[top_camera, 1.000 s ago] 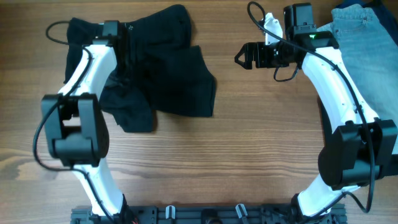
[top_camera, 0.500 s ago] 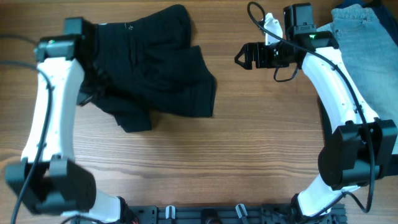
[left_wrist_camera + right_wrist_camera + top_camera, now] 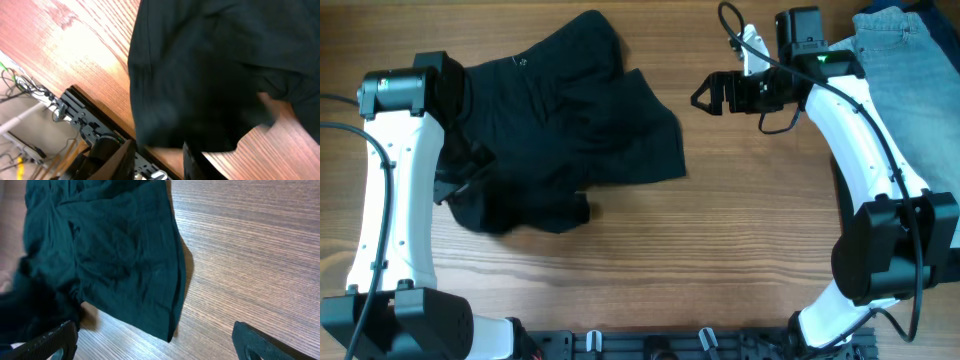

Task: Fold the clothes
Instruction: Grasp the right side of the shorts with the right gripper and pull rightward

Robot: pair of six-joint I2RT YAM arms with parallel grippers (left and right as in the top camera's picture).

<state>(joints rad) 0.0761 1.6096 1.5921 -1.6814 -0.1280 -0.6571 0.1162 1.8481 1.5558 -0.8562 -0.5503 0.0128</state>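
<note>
The left gripper [image 3: 159, 146] hovers at the nine o'clock side of the table [image 3: 720, 240], over the bunched lower-left corner of the shorts [image 3: 570, 120]. From its wrist camera a gap shows between the two fingers, and the black cloth's edge hangs down to that gap. Whether the cloth is pinched or free, I cannot tell.

The shorts lie spread and rumpled at ten to eleven o'clock. The waistband runs along the top, one leg reaches toward the middle of the table, and a crumpled lump sits at their seven o'clock corner.

The right gripper [image 3: 703, 95] hovers at one o'clock with its fingers spread wide and nothing between them. It is near the shorts' right-hand leg but clear of it. A pair of jeans [image 3: 905, 70] lies at the two o'clock edge, well apart.

Risks from here, as I judge them:
- If the left arm pulls away with cloth caught on a finger, it could drag the shorts askew or pile up more of a lump.
- Folding over that crumpled corner would leave a lopsided bundle.
- If the right gripper closes on the leg's hem, it may catch only the top layer, so the leg would peel open instead of folding.
</note>
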